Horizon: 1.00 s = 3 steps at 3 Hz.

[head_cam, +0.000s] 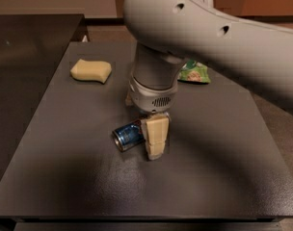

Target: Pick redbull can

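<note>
Camera view: gripper down at the toppled can

Camera view has the gripper lowered to the tabletop near the middle of the dark table, hanging from the thick grey wrist of the big pale arm that sweeps in from the upper right. Its tan pad stands upright, touching or just beside the redbull can. Whether it is clamped on the can or loose, I cannot tell from where I stand.

The redbull can lies on its side just left of the gripper, its blue body angled back under the wrist and its silver end facing forward and left. What is inside it cannot be seen.

Behind the arm, toward the far right of the table, a green snack bag peeks out, mostly hidden. A pale yellow sponge lies well apart at the far left.

The tabletop is matte, dark grey. Another dark surface sits beside it to the left, and brownish floor shows to the right.
</note>
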{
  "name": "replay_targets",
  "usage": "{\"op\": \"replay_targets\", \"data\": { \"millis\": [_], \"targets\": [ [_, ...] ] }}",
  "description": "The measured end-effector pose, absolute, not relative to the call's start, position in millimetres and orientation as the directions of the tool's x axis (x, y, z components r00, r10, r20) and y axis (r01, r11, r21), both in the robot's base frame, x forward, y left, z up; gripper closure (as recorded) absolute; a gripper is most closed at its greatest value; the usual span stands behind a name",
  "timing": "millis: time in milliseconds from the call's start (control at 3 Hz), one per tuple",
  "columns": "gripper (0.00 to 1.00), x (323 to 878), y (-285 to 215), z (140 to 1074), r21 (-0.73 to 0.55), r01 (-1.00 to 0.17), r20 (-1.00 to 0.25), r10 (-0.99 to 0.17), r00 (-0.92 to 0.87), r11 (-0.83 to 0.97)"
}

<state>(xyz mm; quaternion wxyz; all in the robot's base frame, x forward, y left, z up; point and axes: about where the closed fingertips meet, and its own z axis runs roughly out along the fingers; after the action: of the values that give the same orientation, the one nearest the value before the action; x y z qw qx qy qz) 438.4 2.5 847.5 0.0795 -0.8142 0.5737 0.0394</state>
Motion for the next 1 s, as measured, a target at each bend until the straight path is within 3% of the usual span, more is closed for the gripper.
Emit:
{"op": "replay_targets", "data": {
  "millis": [1000],
  "targets": [
    [0.88, 439.0, 14.9, 863.5, -0.101, -0.932, -0.170, -0.917, 0.362, -0.349]
  ]
}}
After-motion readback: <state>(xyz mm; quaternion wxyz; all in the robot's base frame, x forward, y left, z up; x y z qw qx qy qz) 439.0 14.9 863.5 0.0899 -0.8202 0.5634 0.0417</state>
